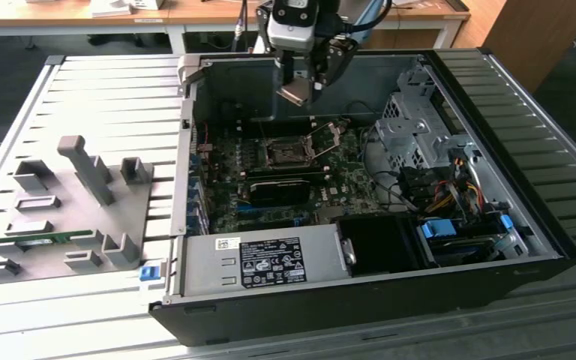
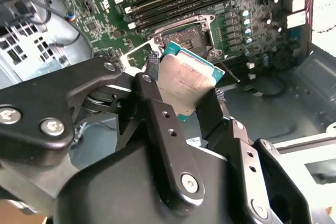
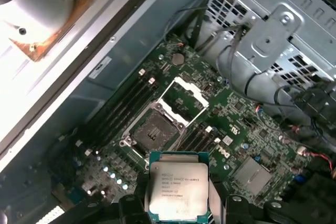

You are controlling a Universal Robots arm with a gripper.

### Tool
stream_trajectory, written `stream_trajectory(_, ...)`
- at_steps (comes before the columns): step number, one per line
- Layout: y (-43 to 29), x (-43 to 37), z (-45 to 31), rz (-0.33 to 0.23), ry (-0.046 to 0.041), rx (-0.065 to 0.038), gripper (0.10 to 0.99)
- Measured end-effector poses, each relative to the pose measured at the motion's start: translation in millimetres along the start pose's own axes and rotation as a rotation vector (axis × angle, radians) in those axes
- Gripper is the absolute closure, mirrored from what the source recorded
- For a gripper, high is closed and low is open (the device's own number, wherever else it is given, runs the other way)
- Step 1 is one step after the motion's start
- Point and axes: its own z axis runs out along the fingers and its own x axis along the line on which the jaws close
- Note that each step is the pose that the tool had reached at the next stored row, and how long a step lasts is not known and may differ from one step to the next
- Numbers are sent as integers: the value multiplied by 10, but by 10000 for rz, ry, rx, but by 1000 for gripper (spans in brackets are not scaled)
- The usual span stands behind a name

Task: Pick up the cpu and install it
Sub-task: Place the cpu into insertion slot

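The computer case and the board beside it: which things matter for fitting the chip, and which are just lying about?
In the job: cpu, gripped by the pincer over the open case; empty socket on the motherboard.
Lying about: grey fixture blocks, green memory stick, power supply, drive cage.

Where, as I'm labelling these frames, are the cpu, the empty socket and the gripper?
cpu (image 3: 177,192): first wrist view, middle of its silver top.
empty socket (image 3: 152,132): first wrist view, centre of its dark contact field.
gripper (image 2: 185,80): second wrist view, midway between the fingertips clamping the cpu.
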Motion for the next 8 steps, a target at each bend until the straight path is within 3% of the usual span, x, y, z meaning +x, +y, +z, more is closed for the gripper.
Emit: stream_trajectory(8, -1, 0, 10, 1177, -83, -23, 549)
